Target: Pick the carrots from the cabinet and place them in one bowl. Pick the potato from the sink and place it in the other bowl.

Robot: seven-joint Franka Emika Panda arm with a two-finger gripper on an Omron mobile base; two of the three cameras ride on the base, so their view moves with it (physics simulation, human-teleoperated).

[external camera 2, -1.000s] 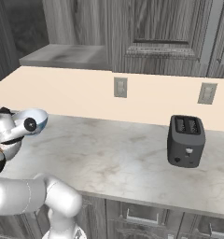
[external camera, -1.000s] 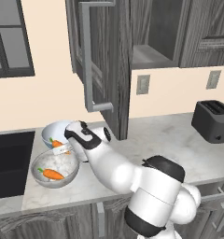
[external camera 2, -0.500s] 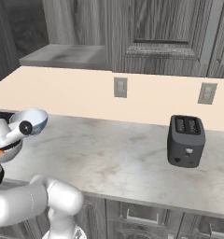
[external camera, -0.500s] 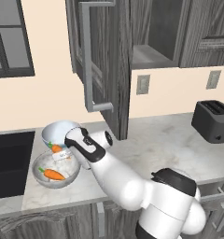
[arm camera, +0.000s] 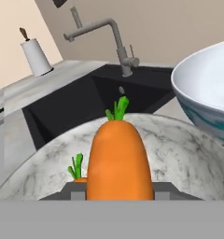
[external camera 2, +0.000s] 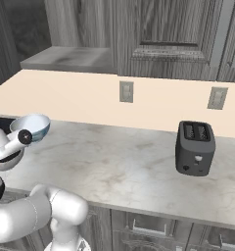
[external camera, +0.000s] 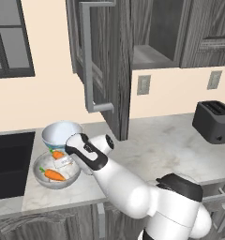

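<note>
Since 1 second ago the arm has dipped slightly lower in the left base view, with the hand [external camera: 63, 161] right over the mottled bowl [external camera: 45, 180]. Its jaws are closed narrowly on the second carrot [arm camera: 117, 161], which the hand view shows gripped near its thick body, green top pointing away toward the sink [arm camera: 86, 100] at 12 o'clock. Held that way, tip toward the wrist, the carrot hangs just above the bowl's marbled inside, so a release should drop it cleanly within the rim.

1 carrot already lies in that bowl: its orange body shows at 7 o'clock of the hand in the left base view [external camera: 54, 175], and its green top peeks out beside the held one in the hand view.

At 12 o'clock of the mottled bowl, touching or nearly so, sits the smooth pale bowl [external camera: 56, 133], apparently empty and kept free for the potato. Above the worktop [external camera: 180, 150] the cabinet door [external camera: 98, 61] hangs open, left that way after the carrots were taken out.

My judgement: the carrot half of the task is nearly done, opening the jaws is next, and the sink lies close at 9 o'clock for the potato
</note>
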